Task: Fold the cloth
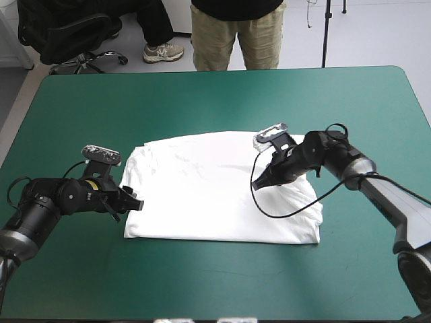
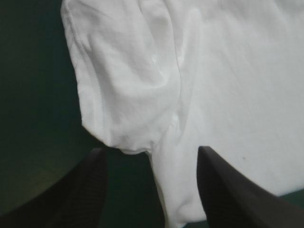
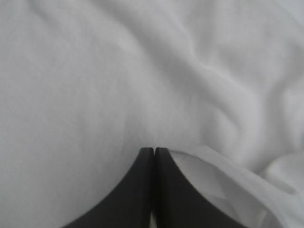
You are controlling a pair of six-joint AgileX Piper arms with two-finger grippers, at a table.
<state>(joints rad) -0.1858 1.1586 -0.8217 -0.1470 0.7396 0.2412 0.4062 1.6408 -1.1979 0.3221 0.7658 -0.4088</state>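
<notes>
The T-shirt (image 1: 215, 192) lies flattened, white, at the middle of the teal-green tabletop (image 1: 202, 101). At its left edge sits the left gripper (image 2: 152, 153), jaws wide, a sleeve just ahead of them. The right gripper (image 3: 154, 150) moves above the shirt's right part, jaws pinched together on a raised fold.

No legible text, label or number anywhere.

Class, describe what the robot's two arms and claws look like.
The left arm is mostly black with rounded joints; the right arm adds a silver-grey link. The left claw and right claw each have two broad, black, fin-shaped fingers.
</notes>
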